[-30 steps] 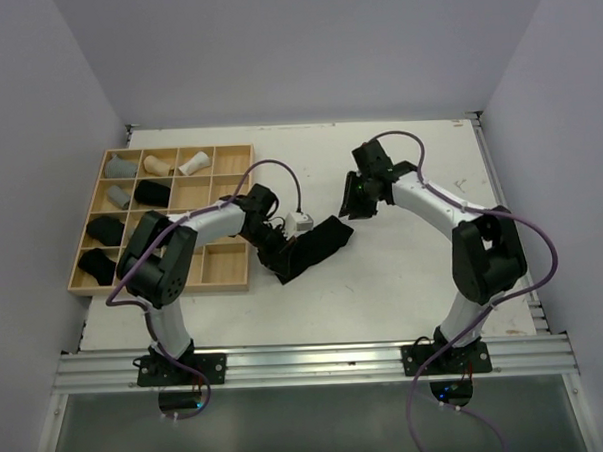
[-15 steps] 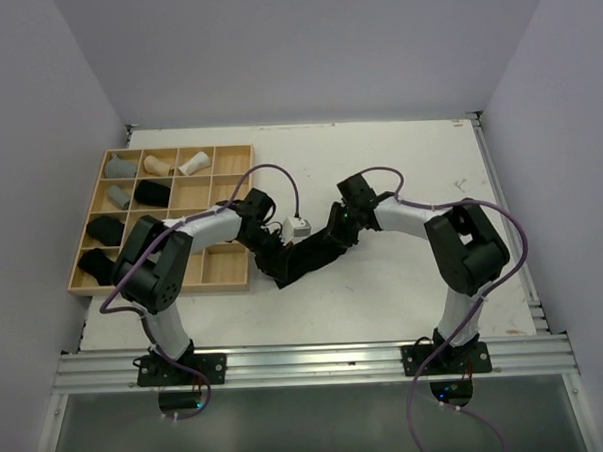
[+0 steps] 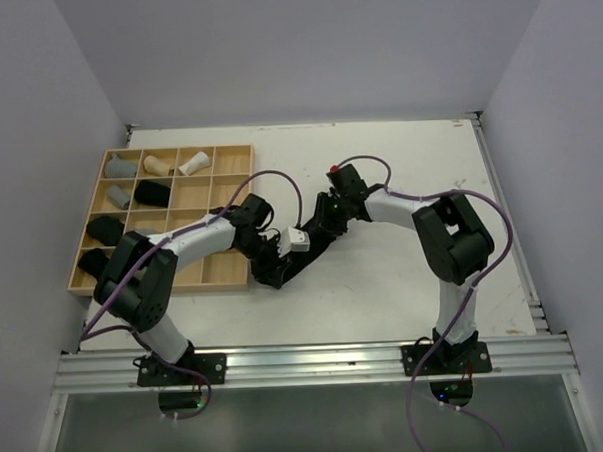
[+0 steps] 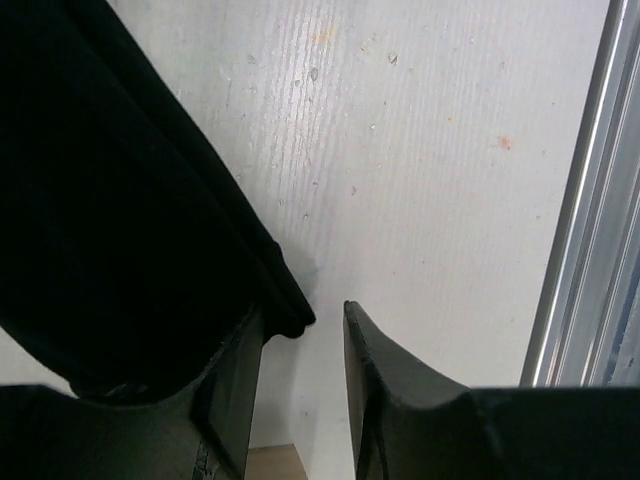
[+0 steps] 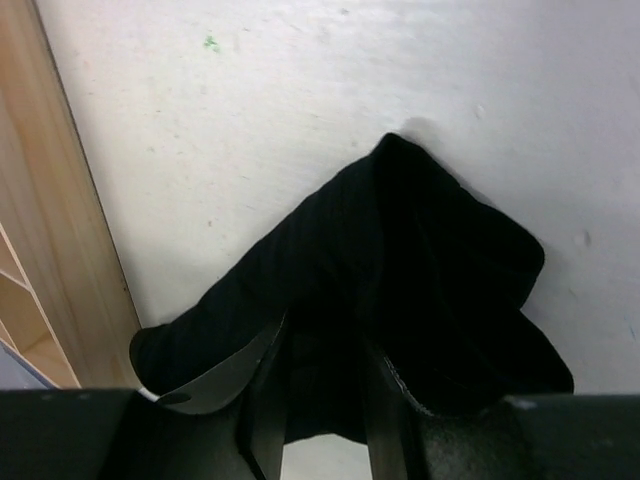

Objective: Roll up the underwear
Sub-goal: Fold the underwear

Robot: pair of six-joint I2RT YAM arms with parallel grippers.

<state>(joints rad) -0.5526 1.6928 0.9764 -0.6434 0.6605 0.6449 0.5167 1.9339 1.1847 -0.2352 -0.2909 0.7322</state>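
A black underwear (image 3: 303,260) lies as a long limp strip on the white table, between the two grippers. My left gripper (image 3: 272,260) is at its near left end. In the left wrist view this gripper (image 4: 303,335) is open. The underwear (image 4: 100,200) hangs over the outside of its left finger, and its corner pokes in between the fingertips, with bare table beside it. My right gripper (image 3: 323,221) is down on the far right end. In its wrist view the gripper (image 5: 325,375) is open, its fingers standing astride a raised fold of the underwear (image 5: 400,260).
A wooden grid tray (image 3: 209,285) sits left of the cloth and holds several rolled garments: grey (image 3: 121,167), beige (image 3: 159,164), white (image 3: 192,164) and black (image 3: 152,192). Its edge (image 5: 40,200) shows in the right wrist view. A metal rail (image 4: 590,200) runs along the near table edge.
The right arm swung in from the back and came down over the cloth's far end. The left gripper opened and let go of the near end. The cloth bunched slightly toward the tray.
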